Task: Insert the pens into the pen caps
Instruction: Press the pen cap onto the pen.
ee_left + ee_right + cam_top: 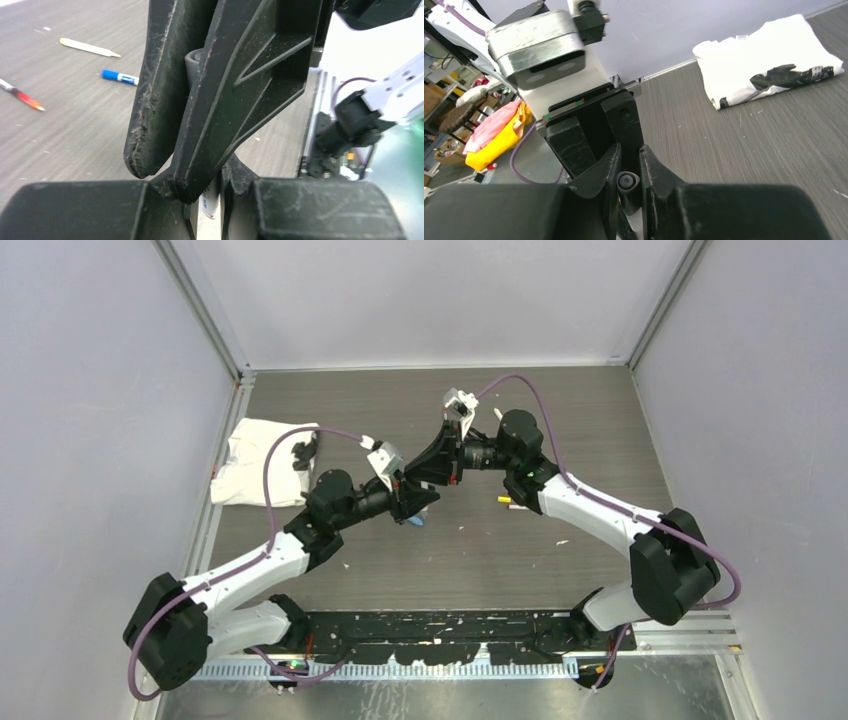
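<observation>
The two grippers meet tip to tip above the middle of the table. My left gripper (415, 502) (210, 186) is shut on a white-barrelled pen (210, 205), which shows only as a short strip between the jaws. My right gripper (432, 476) (629, 165) is shut on a grey-black pen cap (628, 182) (193, 62). Its fingers (235, 90) cover the pen's front end, so I cannot tell whether the tip is inside the cap. Loose on the table lie a yellow pen (89, 47) (505, 500), a blue pen (120, 77) and a red pen (21, 94).
A folded white cloth with a black print (256, 464) (764, 60) lies at the left edge of the table. Grey walls close the back and sides. The arm bases and a metal rail (440, 670) run along the near edge.
</observation>
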You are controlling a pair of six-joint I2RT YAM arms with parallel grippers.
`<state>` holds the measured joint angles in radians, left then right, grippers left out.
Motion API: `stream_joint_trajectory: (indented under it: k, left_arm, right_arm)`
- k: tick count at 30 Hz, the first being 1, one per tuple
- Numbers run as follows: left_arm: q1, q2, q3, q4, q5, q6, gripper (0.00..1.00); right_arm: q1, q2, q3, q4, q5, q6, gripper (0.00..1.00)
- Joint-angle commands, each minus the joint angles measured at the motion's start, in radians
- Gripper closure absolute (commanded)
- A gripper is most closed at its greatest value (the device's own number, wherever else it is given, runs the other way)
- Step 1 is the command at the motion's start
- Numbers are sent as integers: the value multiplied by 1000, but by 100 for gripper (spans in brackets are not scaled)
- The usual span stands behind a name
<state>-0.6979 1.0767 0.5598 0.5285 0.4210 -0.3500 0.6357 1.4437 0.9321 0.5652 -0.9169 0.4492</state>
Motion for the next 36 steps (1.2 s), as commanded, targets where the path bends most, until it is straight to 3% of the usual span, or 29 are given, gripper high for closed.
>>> stream_joint_trajectory:
  k: [1,3,7,11,18,29,30,36]
  left_arm:
    - [-26,-90,252,374,-266,350,100]
    - [-52,-75,265,330,-275,414,100]
    - [-55,-49,200,343,-237,374,100]
    - [-55,-37,129,335,-202,302,99]
    - [-55,-9,50,326,-182,176,99]
    - [-55,-80,15,201,-214,110,100]
    - [-55,-84,12,192,-207,99,100]
    - [-55,-86,-6,174,-143,-16,100]
  right_arm:
    - [94,89,-81,-306,-225,77,99]
    - [90,85,-87,-247,-225,119,99]
    - [27,35,-76,-163,-235,191,98]
    - [-41,-36,-102,-59,-242,277,63]
    - [-73,-75,-104,-32,-242,303,32]
    - [-152,-145,-137,211,-350,386,8]
    - [-167,-152,-141,241,-345,405,2]
    - [-243,-182,-139,203,-283,395,0]
